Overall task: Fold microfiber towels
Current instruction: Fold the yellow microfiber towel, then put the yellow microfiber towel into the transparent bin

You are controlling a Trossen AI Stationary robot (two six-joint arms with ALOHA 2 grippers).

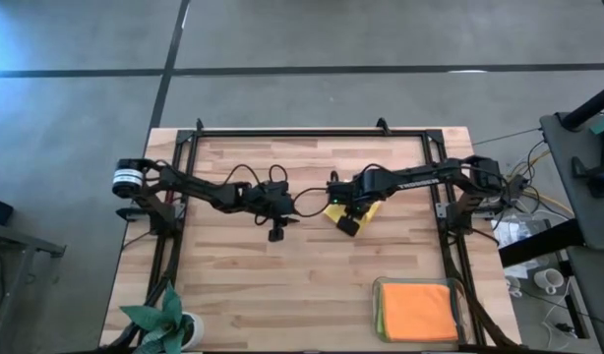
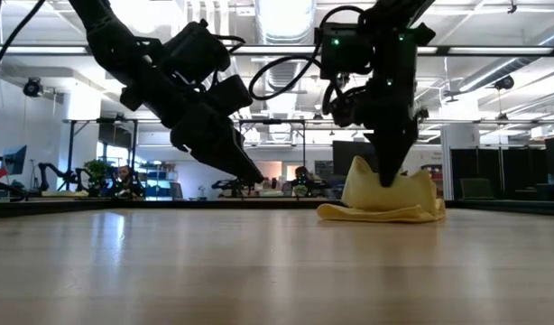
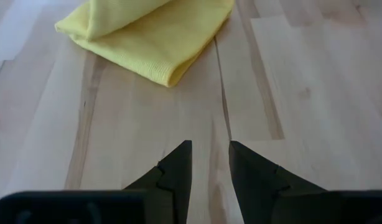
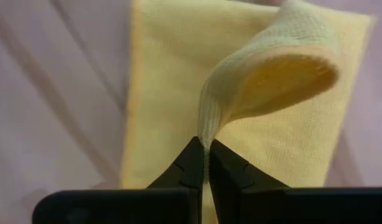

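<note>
A yellow microfiber towel [image 1: 369,209] lies right of the table's middle, partly folded, with its lower layers flat on the wood [image 4: 166,81]. My right gripper [image 4: 206,149] stands over it, pointing down and shut on a raised flap of it. My left gripper [image 3: 209,152] hovers just above the bare table to the towel's left [image 2: 256,178]. It slants down toward the towel [image 3: 147,37], and its fingers are a little apart with nothing between them. My right gripper pinches the edge of a raised flap [image 4: 206,134] of the yellow towel between its two fingertips, coming from above and pointing down. The flap curls up from the rest of the towel in a slack arch. The rest of the towel [image 2: 385,213] lies on the table.
A clear tray [image 1: 378,285] at the near right corner holds folded towels, an orange one [image 1: 417,313] on top. A small green plant [image 1: 164,320] stands at the near left corner. Black frame rails [image 1: 312,134] run along the far edge and both sides.
</note>
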